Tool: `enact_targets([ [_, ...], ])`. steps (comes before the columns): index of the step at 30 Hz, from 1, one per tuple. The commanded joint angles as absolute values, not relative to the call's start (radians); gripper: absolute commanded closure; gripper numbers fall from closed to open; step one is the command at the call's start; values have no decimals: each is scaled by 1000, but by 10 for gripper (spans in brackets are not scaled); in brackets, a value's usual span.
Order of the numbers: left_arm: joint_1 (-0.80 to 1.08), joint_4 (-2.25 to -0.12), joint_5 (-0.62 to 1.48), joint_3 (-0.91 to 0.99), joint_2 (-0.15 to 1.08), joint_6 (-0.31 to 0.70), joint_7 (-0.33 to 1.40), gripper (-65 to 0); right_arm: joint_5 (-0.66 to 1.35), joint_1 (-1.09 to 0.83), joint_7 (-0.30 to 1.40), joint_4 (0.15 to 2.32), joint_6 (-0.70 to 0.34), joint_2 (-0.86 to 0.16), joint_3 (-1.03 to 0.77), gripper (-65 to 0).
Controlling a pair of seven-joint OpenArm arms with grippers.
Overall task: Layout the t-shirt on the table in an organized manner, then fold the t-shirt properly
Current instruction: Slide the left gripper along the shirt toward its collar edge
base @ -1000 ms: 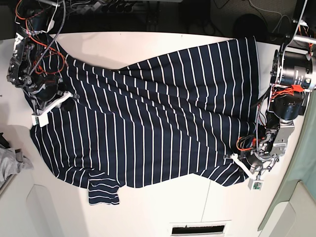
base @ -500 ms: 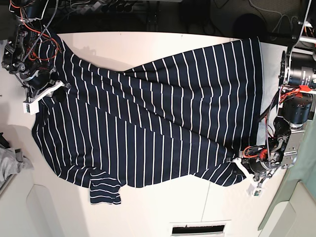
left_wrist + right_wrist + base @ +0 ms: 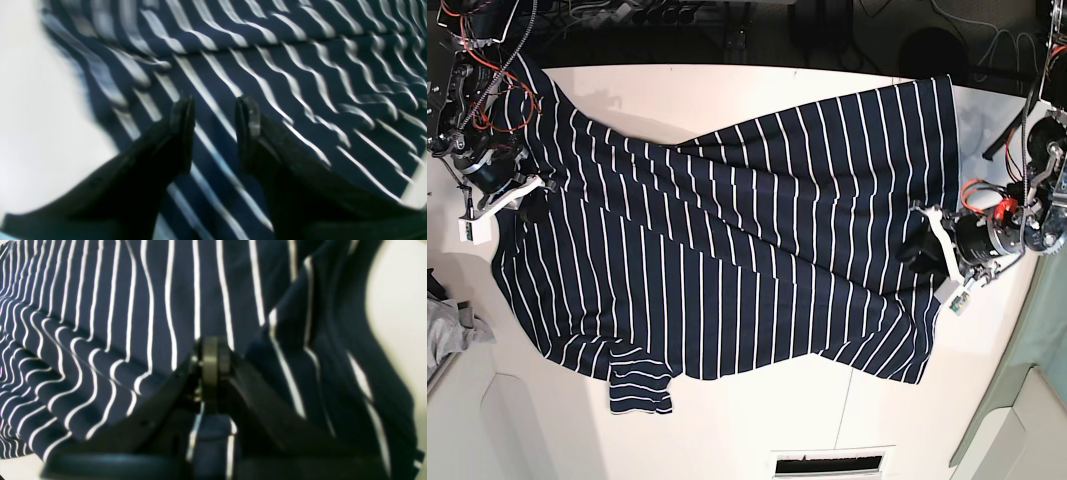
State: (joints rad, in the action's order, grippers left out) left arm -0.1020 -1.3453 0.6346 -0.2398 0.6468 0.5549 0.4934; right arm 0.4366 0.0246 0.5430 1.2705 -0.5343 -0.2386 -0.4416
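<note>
T-shirt (image 3: 727,240), navy with thin white stripes, spread across the white table (image 3: 757,420), one arm at each end.

Item lies mostly flat, with diagonal creases running through its middle and a small folded sleeve at its near edge. Right gripper (image 3: 211,373): jaws pinched together on a fold of the striped fabric, cloth bunched between and below the fingers; bare tabletop just beyond the cloth edge to one side of it. Left gripper (image 3: 213,130): jaws parted, nothing between them, striped fabric directly beneath the fingertips (image 3: 182,113) and the shirt's edge with bare table just off to one side. Grey cloth (image 3: 449,330) lies apart, beside the right arm's end.
</note>
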Motion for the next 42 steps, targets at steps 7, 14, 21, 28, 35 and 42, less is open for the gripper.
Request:
enact_targets([
  [7,61,-1356,569,-229,597,554,474,-228,398,30,542,1282,-540,-255,-446,0],
  [14,140,-1350,451,-229,575,488,469,-228,370,31,503,1188,-540,-294,-445,0],
  [21,144,-1277,376,-229,619,482,453,-228,376,41,467,1124,-540,-387,-445,0],
  [28,87,-1272,369,-230,636,483,410,-228,434,81,459,1119,-540,-431,-444,0],
  [35,23,-1368,429,-230,636,545,532,-228,445,198,473,1095,-539,-432,-404,0],
  [42,161,-1637,521,-230,648,555,580,-228,583,192,639,1123,-539,-432,-408,0],
])
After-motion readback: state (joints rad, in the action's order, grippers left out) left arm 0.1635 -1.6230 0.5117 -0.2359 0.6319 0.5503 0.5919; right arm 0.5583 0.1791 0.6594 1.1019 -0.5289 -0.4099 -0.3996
